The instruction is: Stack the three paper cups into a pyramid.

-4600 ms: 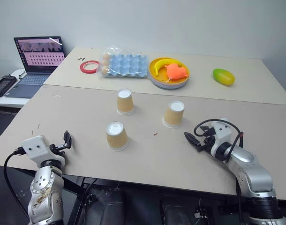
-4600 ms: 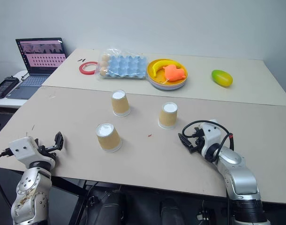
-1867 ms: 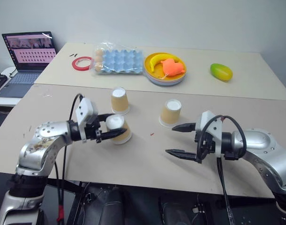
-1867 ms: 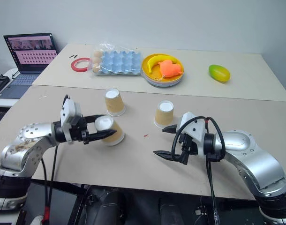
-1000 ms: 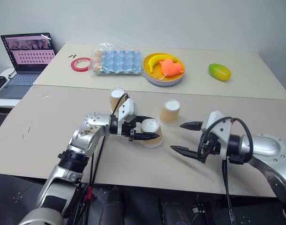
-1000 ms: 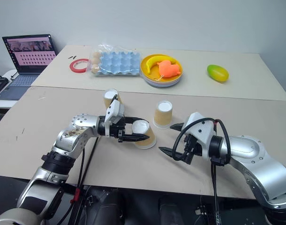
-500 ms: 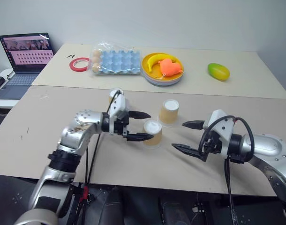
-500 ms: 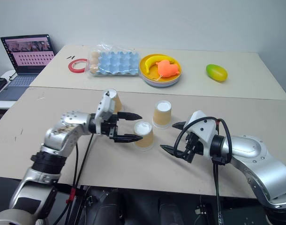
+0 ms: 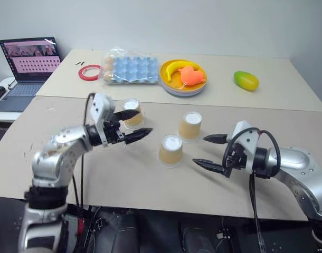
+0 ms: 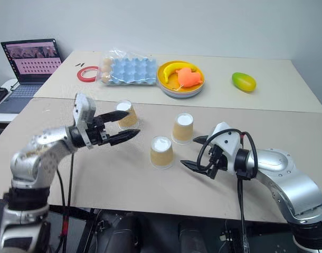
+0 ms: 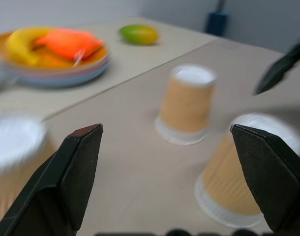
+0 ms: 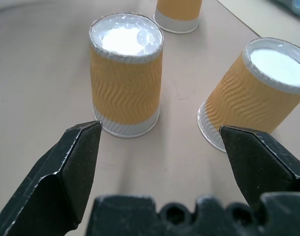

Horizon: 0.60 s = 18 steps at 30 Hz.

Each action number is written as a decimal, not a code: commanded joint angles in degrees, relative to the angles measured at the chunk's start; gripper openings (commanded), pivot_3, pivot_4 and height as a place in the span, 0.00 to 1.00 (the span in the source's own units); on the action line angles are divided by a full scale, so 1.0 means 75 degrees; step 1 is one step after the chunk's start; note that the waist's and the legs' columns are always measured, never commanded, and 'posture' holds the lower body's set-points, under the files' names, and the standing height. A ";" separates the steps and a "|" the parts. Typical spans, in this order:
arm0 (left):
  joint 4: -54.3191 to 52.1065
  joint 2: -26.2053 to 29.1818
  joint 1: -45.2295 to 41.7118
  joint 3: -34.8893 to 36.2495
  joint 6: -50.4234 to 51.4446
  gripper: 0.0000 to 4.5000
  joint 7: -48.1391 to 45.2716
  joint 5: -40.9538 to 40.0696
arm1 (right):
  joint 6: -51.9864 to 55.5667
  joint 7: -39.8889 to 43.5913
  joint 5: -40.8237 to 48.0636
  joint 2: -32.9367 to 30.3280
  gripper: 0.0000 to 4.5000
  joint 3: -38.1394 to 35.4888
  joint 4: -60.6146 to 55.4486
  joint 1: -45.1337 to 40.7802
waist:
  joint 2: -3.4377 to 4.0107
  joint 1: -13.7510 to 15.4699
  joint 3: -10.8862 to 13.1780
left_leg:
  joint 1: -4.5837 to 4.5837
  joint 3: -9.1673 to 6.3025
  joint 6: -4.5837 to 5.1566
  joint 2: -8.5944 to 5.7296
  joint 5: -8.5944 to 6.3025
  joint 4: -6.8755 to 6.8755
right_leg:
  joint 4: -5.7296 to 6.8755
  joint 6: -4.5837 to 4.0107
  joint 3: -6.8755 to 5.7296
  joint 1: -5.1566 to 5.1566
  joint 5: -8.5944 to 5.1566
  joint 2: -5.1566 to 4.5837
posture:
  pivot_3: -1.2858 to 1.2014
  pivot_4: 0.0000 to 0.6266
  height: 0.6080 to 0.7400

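Note:
Three paper cups stand upside down on the near table. The nearest cup stands close in front of the right cup, a small gap between them. The third cup stands farther left and back, partly behind my left gripper. That gripper hovers open and empty, pointing right, left of the nearest cup. My right gripper is open just right of the two close cups, touching neither. In the right wrist view the nearest cup and right cup lie ahead of the open fingers.
On the far table lie a red tape ring, a blue egg tray in plastic, a yellow plate holding a banana and an orange toy, and a mango. A laptop stands at far left.
My left gripper carried the nearest cup rightward beside the right cup, opened and let it go, then drew back to the left. The right gripper stayed open but rose and turned.

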 commanded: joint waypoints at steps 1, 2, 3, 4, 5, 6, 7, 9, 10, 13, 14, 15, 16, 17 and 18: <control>-0.0669 -0.0559 0.0343 0.0164 -0.0070 0.99 0.1360 0.0279 | -0.0161 -0.0001 -0.0016 0.0080 1.00 -0.0114 -0.0151 -0.0107 | -0.0005 0.0034 0.0003 | -0.0001 -0.0002 0.0000 0.0000 0.0000 0.0001 | 0.0001 0.0000 -0.0001 -0.0002 0.0000 0.0000 | 0.52 0.24 0.28; -0.0517 -0.0733 0.0393 0.0153 -0.0238 0.99 0.1612 0.0419 | -0.0141 0.0008 -0.0008 0.0081 1.00 -0.0117 -0.0163 -0.0113 | -0.0006 0.0052 0.0003 | -0.0001 -0.0005 0.0000 -0.0001 0.0000 0.0003 | 0.0001 0.0000 -0.0004 0.0003 0.0000 0.0000 | 0.52 0.24 0.28; -0.0405 -0.0837 0.0415 0.0147 -0.0354 0.99 0.1777 0.0510 | -0.0122 0.0011 -0.0006 0.0089 1.00 -0.0115 -0.0175 -0.0120 | -0.0006 0.0075 0.0003 | 0.0000 -0.0006 0.0000 -0.0003 0.0000 0.0005 | 0.0002 0.0001 -0.0005 0.0004 0.0001 0.0000 | 0.52 0.24 0.28; -0.0183 -0.0905 0.0372 0.0127 -0.0500 0.99 0.1886 0.0620 | -0.0104 0.0018 0.0002 0.0092 1.00 -0.0118 -0.0189 -0.0124 | -0.0006 0.0085 0.0003 | 0.0000 -0.0006 0.0000 -0.0005 0.0000 0.0007 | 0.0002 0.0003 -0.0006 0.0004 0.0002 -0.0001 | 0.52 0.24 0.28; 0.0049 -0.0949 0.0306 0.0104 -0.0637 0.99 0.1953 0.0724 | -0.0086 0.0021 0.0014 0.0096 1.00 -0.0119 -0.0201 -0.0130 | -0.0006 0.0091 0.0003 | 0.0001 -0.0006 0.0000 -0.0005 0.0000 0.0009 | 0.0001 0.0004 -0.0005 0.0005 0.0002 -0.0001 | 0.52 0.24 0.28; 0.0281 -0.0971 0.0218 0.0087 -0.0766 0.99 0.1990 0.0802 | -0.0068 0.0016 0.0020 0.0101 1.00 -0.0110 -0.0209 -0.0145 | -0.0005 0.0100 0.0003 | 0.0001 -0.0005 0.0000 -0.0005 0.0000 0.0009 | 0.0001 0.0004 -0.0004 0.0005 0.0002 -0.0001 | 0.52 0.24 0.28; 0.0715 -0.0997 -0.0011 0.0029 -0.0994 0.99 0.2013 0.0937 | -0.0059 0.0017 0.0031 0.0101 1.00 -0.0118 -0.0205 -0.0152 | -0.0005 0.0109 0.0003 | 0.0002 -0.0004 0.0000 -0.0005 0.0000 0.0009 | 0.0001 0.0004 -0.0004 0.0005 0.0002 -0.0001 | 0.52 0.24 0.28; 0.1467 -0.1032 -0.0419 -0.0040 -0.1362 0.99 0.2028 0.1147 | -0.0041 0.0002 0.0035 0.0109 1.00 -0.0109 -0.0210 -0.0175 | -0.0006 0.0140 0.0003 | 0.0001 -0.0005 0.0000 -0.0006 0.0000 0.0009 | 0.0003 0.0003 -0.0005 0.0000 0.0003 0.0000 | 0.52 0.24 0.28; 0.1746 -0.1051 -0.0566 -0.0066 -0.1494 0.99 0.2004 0.1207 | -0.0044 0.0002 0.0039 0.0107 1.00 -0.0116 -0.0215 -0.0171 | -0.0006 0.0155 0.0004 | 0.0000 -0.0004 0.0000 -0.0006 0.0000 0.0009 | 0.0003 0.0003 -0.0005 -0.0001 0.0003 0.0000 | 0.52 0.24 0.28; 0.2766 -0.1000 -0.1132 -0.0371 -0.2019 0.99 0.1786 0.1601 | -0.0067 -0.0035 0.0037 0.0118 1.00 -0.0166 -0.0245 -0.0117 | -0.0007 0.0190 0.0004 | -0.0008 -0.0002 -0.0001 -0.0008 0.0000 0.0009 | -0.0002 0.0004 -0.0002 -0.0004 0.0003 -0.0002 | 0.52 0.24 0.28; 0.3153 -0.0990 -0.1346 -0.0479 -0.2242 0.99 0.1670 0.1723 | -0.0059 -0.0069 0.0040 0.0131 1.00 -0.0189 -0.0267 -0.0090 | -0.0007 0.0198 0.0004 | -0.0009 -0.0002 0.0000 -0.0009 0.0000 0.0008 | -0.0003 0.0004 -0.0004 -0.0005 0.0003 -0.0001 | 0.52 0.24 0.28; 0.3522 -0.1010 -0.1551 -0.0561 -0.2437 0.99 0.1586 0.1814 | -0.0054 -0.0091 0.0047 0.0138 1.00 -0.0210 -0.0303 -0.0050 | -0.0007 0.0206 0.0004 | -0.0009 -0.0002 0.0000 -0.0009 0.0000 0.0008 | -0.0004 0.0004 -0.0004 -0.0003 0.0003 -0.0001 | 0.52 0.24 0.28; 0.3825 -0.1028 -0.1715 -0.0622 -0.2580 0.99 0.1521 0.1884 | -0.0049 -0.0110 0.0053 0.0143 1.00 -0.0220 -0.0335 -0.0019 | -0.0008 0.0220 0.0005 | -0.0009 -0.0002 0.0000 -0.0009 0.0000 0.0008 | -0.0004 0.0004 -0.0004 -0.0003 0.0003 -0.0002 | 0.52 0.24 0.28; 0.4070 -0.1040 -0.1837 -0.0659 -0.2709 0.99 0.1464 0.1934 | -0.0045 -0.0126 0.0056 0.0147 1.00 -0.0220 -0.0357 -0.0002 | -0.0008 0.0215 0.0005 | -0.0009 -0.0005 0.0000 -0.0010 0.0000 0.0008 | -0.0004 0.0005 -0.0007 -0.0004 0.0004 -0.0002 | 0.52 0.24 0.28; 0.4361 -0.1065 -0.2003 -0.0700 -0.2874 0.99 0.1392 0.1983 | -0.0033 -0.0155 0.0061 0.0154 1.00 -0.0222 -0.0383 0.0014 | -0.0008 0.0211 0.0005 | -0.0009 -0.0005 0.0000 -0.0010 0.0000 0.0009 | -0.0004 0.0005 -0.0006 -0.0003 0.0004 -0.0001 | 0.52 0.24 0.28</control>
